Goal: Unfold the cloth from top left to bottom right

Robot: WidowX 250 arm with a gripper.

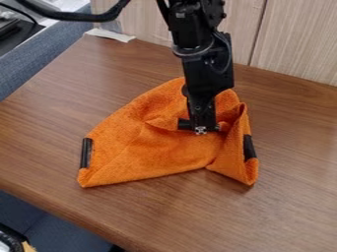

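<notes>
"Where did the black hand (201, 129) point?"
"Down. I could not tell if it was wide, narrow or holding something."
"What was under it?"
"A big brown surface (289, 202), with the orange cloth (158, 152) on it, bumpy and partly folded at the right."
"Anything small?"
"One black strip (86, 152) at its left edge, another black strip (249, 147) near its right."

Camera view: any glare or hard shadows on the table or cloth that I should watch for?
Camera view: soft light, with a pale sheen on the right part of the table; no harsh glare on the orange cloth, only gentle shading in its folds around the gripper.
</notes>
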